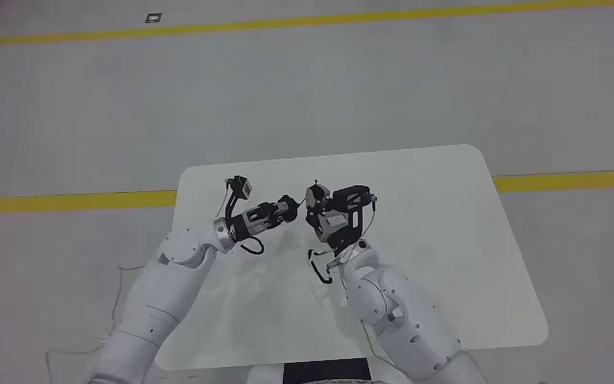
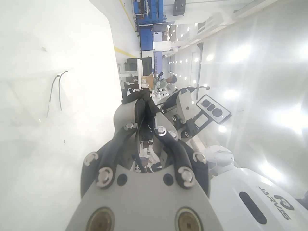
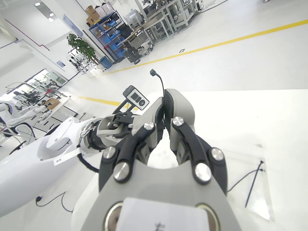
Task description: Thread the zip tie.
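A pale grey floor (image 1: 384, 86) runs under a white table (image 1: 451, 250) with rounded corners. Two yellow lines (image 1: 288, 21) cross the floor, one beyond the table and one passing behind it. A small black marker (image 1: 153, 17) lies by the far line. Further back stand a shelf (image 3: 108, 28) of blue bins, a green plant (image 3: 79, 44) and workbenches (image 3: 168, 8). Round ceiling lights (image 2: 231, 94) glow overhead.
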You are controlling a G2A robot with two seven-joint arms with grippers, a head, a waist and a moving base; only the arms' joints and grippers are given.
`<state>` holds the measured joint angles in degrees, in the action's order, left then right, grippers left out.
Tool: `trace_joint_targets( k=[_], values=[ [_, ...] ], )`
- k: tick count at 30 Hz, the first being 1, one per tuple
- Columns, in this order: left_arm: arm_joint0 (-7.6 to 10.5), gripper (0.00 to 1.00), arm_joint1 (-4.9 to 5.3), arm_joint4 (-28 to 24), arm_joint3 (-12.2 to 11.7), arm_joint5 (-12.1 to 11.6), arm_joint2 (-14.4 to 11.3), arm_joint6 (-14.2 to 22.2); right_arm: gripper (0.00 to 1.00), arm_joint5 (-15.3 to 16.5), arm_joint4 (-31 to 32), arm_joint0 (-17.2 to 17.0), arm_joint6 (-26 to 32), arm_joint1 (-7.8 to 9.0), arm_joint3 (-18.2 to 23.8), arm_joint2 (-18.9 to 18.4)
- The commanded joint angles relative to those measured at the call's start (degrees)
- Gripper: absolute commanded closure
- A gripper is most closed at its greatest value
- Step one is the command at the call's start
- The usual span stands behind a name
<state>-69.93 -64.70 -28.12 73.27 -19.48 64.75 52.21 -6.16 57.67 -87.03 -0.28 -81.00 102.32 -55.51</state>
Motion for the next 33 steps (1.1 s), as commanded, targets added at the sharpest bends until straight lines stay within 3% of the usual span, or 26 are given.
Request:
trace_joint_targets(
  k=[1,4,15,17,22,33],
  values=[
    [0.0,1.0,0.0,0.0,0.0,0.0,0.0,0.0,1.0,0.6,-1.2,-0.7,-1.1,0.05,0.8,-0.7],
    [0.0,1.0,0.0,0.0,0.0,0.0,0.0,0.0,1.0,2.6,-3.2,-1.3,-2.0,0.13,1.1,-1.5],
    [0.0,1.0,0.0,0.0,0.0,0.0,0.0,0.0,1.0,2.6,-3.2,-1.3,-2.0,0.13,1.1,-1.5],
    [-0.29,1.0,0.0,0.7,0.1,0.2,-0.2,-1.4,1.0,2.6,-3.2,-1.3,-2.0,0.13,1.1,-1.5],
    [-0.81,1.0,0.32,1.4,-1.1,0.0,0.5,-1.3,1.0,2.3,-3.0,-1.6,-2.0,0.26,1.1,-2.5],
    [-0.69,1.0,0.56,-0.4,-4.5,0.0,3.8,10.7,1.0,1.1,-3.6,-2.1,1.8,0.44,1.0,-3.7]
  ],
)
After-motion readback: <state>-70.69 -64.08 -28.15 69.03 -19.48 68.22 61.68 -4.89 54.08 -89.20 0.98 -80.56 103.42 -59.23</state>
